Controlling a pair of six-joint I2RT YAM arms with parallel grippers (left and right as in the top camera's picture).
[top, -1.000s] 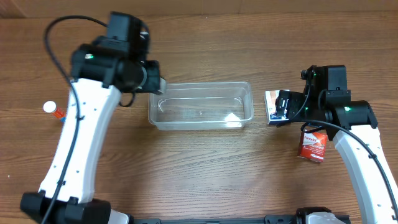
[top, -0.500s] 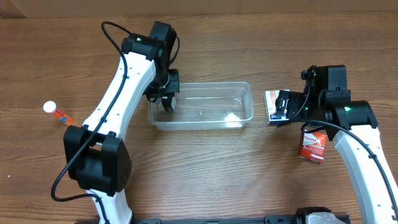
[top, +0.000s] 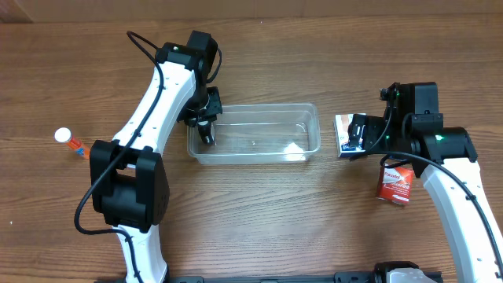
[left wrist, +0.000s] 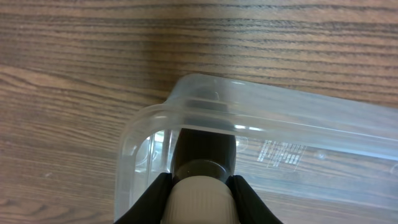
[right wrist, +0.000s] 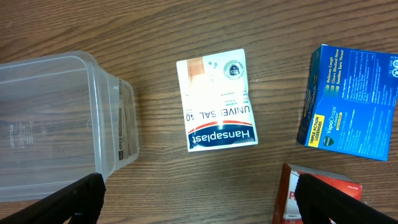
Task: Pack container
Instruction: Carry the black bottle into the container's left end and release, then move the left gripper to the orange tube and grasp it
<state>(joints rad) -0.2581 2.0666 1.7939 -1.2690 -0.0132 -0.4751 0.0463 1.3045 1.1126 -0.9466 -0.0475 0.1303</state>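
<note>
Right, far left of the overhead frame first: a small tube with a white cap [top: 69,139] lies alone on the wooden table [top: 259,220], well apart from everything else. Moving in, the left gripper [top: 206,128] hangs over the left end of the container [top: 254,134], which sits just above the frame's centre. The left wrist view shows that claw pinching a dark bottle with a white ribbed cap [left wrist: 200,198], one finger on either side of the cap, and the bottle's body already dips inside the container's rounded corner [left wrist: 149,124].

That container looks light, thin-walled and a bit flexible, clear plastic that would likely slide on the wood if nudged. My read: take it by the rim along a long side, where it is stiffest, or steady an end wall; the smooth walls themselves look slippery.

On to the right of the bin: a white Hansaplast box [right wrist: 217,101] lies flat beside its right end, not touching it. Further right a blue box [right wrist: 349,102] lies near it. At the bottom right of the right wrist view, a red box [right wrist: 317,196] peeks in. The right gripper [right wrist: 198,194] hovers above these with fingers [right wrist: 78,196] spread wide apart, holding nothing

Judging by this, packing has barely begun, with the boxes still outside
</note>
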